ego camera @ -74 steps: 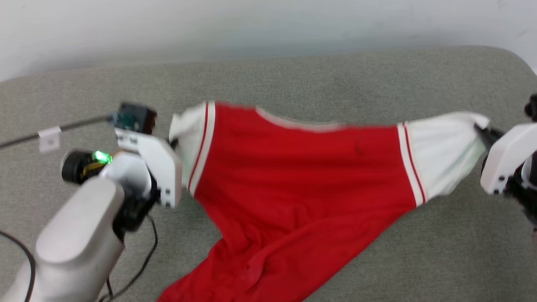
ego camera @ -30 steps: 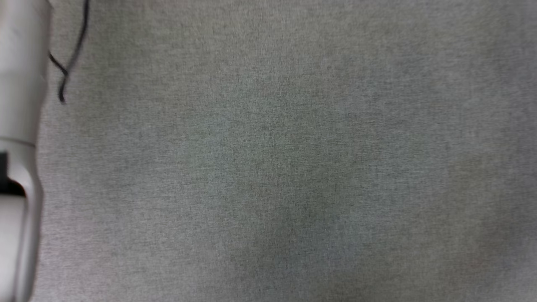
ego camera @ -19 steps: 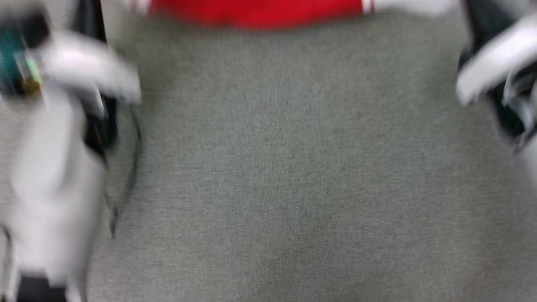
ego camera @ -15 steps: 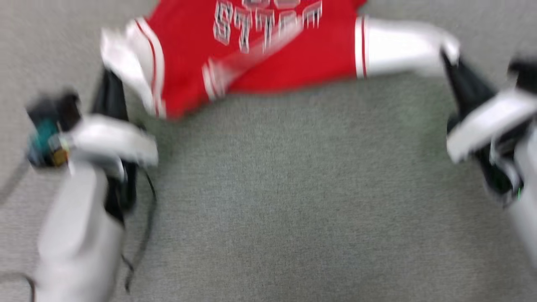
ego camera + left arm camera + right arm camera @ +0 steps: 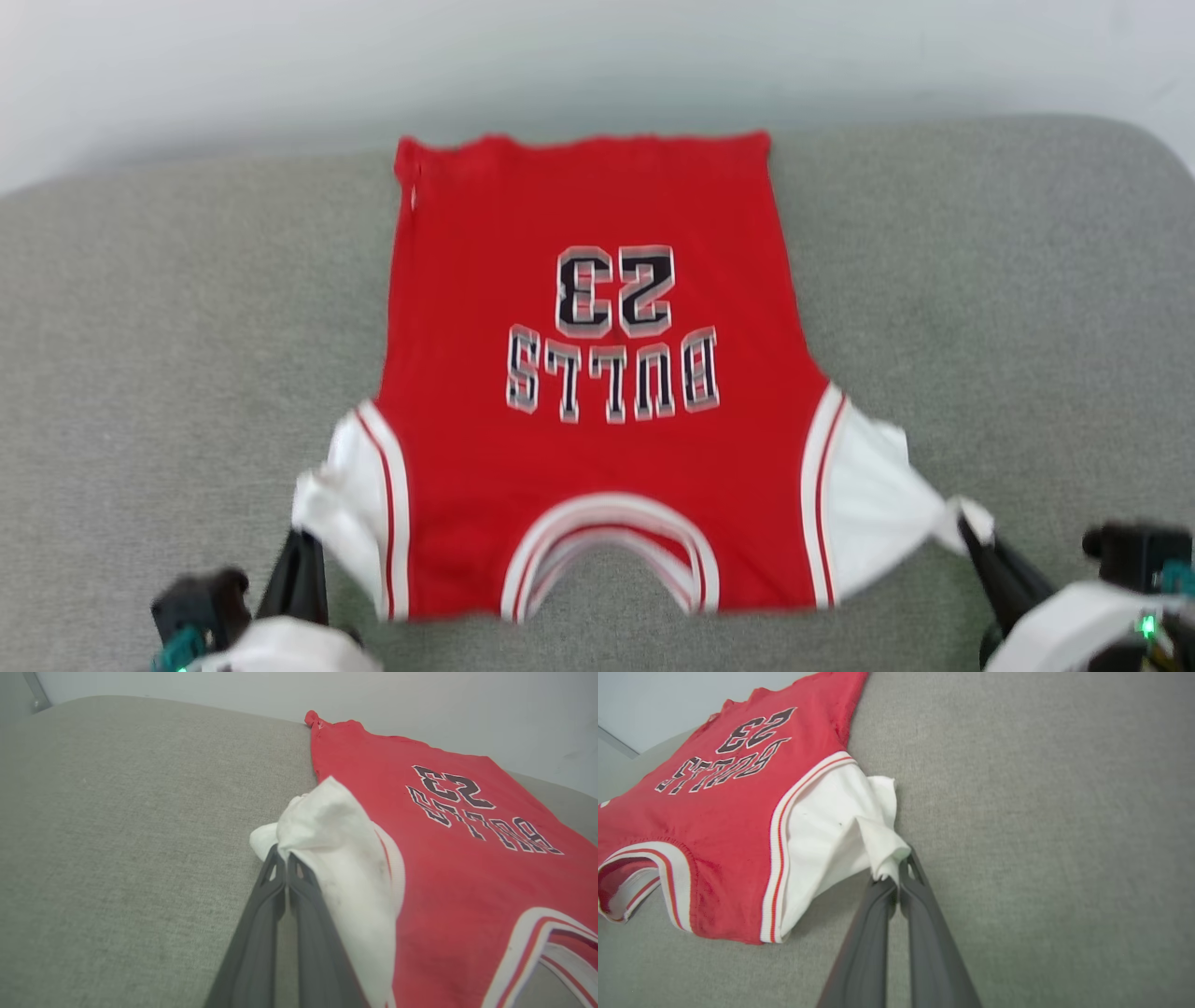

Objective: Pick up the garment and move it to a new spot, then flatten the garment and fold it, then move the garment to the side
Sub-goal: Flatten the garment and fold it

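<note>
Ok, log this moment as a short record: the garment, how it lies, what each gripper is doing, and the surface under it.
item: garment, a red jersey with white sleeve panels and black "BULLS 23" print
lay: spread flat, print side up, neckline nearest the robot, hem toward the wall
left side: left gripper shut on the white sleeve tip
right side: right gripper shut on the other white sleeve tip
surface: grey fabric cushion
fold: not yet begun
</note>
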You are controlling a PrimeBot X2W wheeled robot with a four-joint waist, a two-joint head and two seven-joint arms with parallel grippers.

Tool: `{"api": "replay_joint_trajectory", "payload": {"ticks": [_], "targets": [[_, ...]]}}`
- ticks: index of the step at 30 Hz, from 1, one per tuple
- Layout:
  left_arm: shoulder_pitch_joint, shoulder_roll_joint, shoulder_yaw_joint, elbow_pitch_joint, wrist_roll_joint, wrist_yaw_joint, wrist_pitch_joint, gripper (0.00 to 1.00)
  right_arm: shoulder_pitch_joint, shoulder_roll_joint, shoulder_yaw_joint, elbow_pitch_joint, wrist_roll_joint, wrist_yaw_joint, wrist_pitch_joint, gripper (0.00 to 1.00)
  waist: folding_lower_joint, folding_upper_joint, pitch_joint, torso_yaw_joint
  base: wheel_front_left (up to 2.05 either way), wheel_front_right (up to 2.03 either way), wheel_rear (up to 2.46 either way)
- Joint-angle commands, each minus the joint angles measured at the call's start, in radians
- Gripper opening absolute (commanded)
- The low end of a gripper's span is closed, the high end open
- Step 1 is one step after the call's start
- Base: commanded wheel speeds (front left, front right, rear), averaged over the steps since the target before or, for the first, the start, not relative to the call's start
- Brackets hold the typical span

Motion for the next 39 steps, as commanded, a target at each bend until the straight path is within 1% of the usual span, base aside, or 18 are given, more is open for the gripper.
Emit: {"api": "replay_joint_trajectory", "payload": {"ticks": [1,5,8,9,10,11,12,14,17,19,22,26,29,34,35,39], "targets": [[0.054,0.006,-0.004,-0.019,-0.005,0.015,0.014,0.0,0.066,0.023,-0.031,-0.022,-0.017,-0.001,0.026,0.0,0.0003,0.0,-0.058,0.014,0.0,0.0,0.0],[0.161,0.009,-0.002,-0.058,-0.013,0.05,0.04,0.0,0.205,0.081,-0.099,-0.074,-0.044,-0.001,0.099,0.0,0.0003,0.0,-0.09,0.029,0.0,0.0,0.0],[0.205,0.011,0.0,-0.082,-0.01,0.07,0.047,0.0,0.285,0.124,-0.124,-0.104,-0.061,-0.001,0.168,0.0,0.0003,0.0,-0.1,0.038,0.0,0.0,0.0],[0.213,0.01,0.001,-0.092,-0.01,0.074,0.045,0.0,0.302,0.129,-0.131,-0.117,-0.071,-0.001,0.19,0.09,0.0003,0.0,-0.102,0.04,0.0,0.0,0.0],[0.22,0.008,0.0,-0.101,-0.011,0.075,0.043,0.0,0.311,0.136,-0.139,-0.134,-0.075,-0.001,0.204,0.33,0.0003,0.0,-0.104,0.043,0.0,0.0,0.0],[0.222,0.009,-0.003,-0.109,-0.008,0.078,0.043,0.0,0.317,0.14,-0.144,-0.148,-0.082,-0.001,0.219,1.0,0.0003,0.0,-0.107,0.045,0.0,0.0,0.0],[0.222,0.009,-0.003,-0.109,-0.008,0.078,0.043,0.0,0.317,0.14,-0.144,-0.148,-0.082,-0.001,0.219,1.0,0.0003,0.0,-0.107,0.045,0.0,0.0,0.0],[0.216,0.005,-0.006,-0.13,-0.01,0.08,0.044,0.0,0.302,0.139,-0.143,-0.186,-0.097,-0.001,0.236,1.0,0.0003,0.0,-0.108,0.049,0.0,0.0,0.0],[0.2,0.009,-0.01,-0.158,0.0,0.084,0.049,0.0,0.219,0.123,-0.16,-0.232,-0.11,-0.001,0.226,1.0,0.0003,0.0,-0.1,0.051,0.0,0.0,0.0],[0.185,0.012,-0.013,-0.179,0.008,0.091,0.049,0.0,0.142,0.119,-0.176,-0.23,-0.124,-0.001,0.21,1.0,0.0003,0.0,-0.085,0.056,0.0,0.0,0.0],[0.147,0.012,-0.029,-0.21,0.028,0.085,0.041,0.0,-0.023,0.105,-0.208,-0.182,-0.12,-0.001,0.196,1.0,0.0003,0.0,-0.04,0.08,0.0,0.0,0.0],[0.075,0.002,-0.056,-0.234,0.056,0.067,0.021,0.0,-0.261,0.068,-0.226,-0.052,-0.102,-0.001,0.234,1.0,0.0003,0.0,0.049,0.133,0.0,0.0,0.0],[0.017,-0.012,-0.085,-0.257,0.076,0.055,0.009,0.0,-0.443,0.028,-0.25,0.082,-0.084,-0.001,0.313,1.0,0.0003,0.0,0.127,0.184,0.0,0.0,0.0],[-0.065,-0.049,-0.132,-0.276,0.102,0.03,-0.015,0.0,-0.698,-0.04,-0.265,0.302,-0.096,0.0,0.523,1.0,0.0003,0.0,0.23,0.267,0.0,0.0,0.0],[-0.084,-0.06,-0.143,-0.277,0.105,0.023,-0.021,0.0,-0.74,-0.06,-0.263,0.332,-0.111,-0.001,0.561,1.0,0.0003,0.0,0.249,0.287,0.0,0.0,0.0],[-0.138,-0.089,-0.173,-0.273,0.116,0.001,-0.036,0.0,-0.88,-0.08,-0.252,0.407,-0.136,-0.001,0.671,1.0,0.0003,0.0,0.317,0.341,0.0,0.0,0.0]]}}
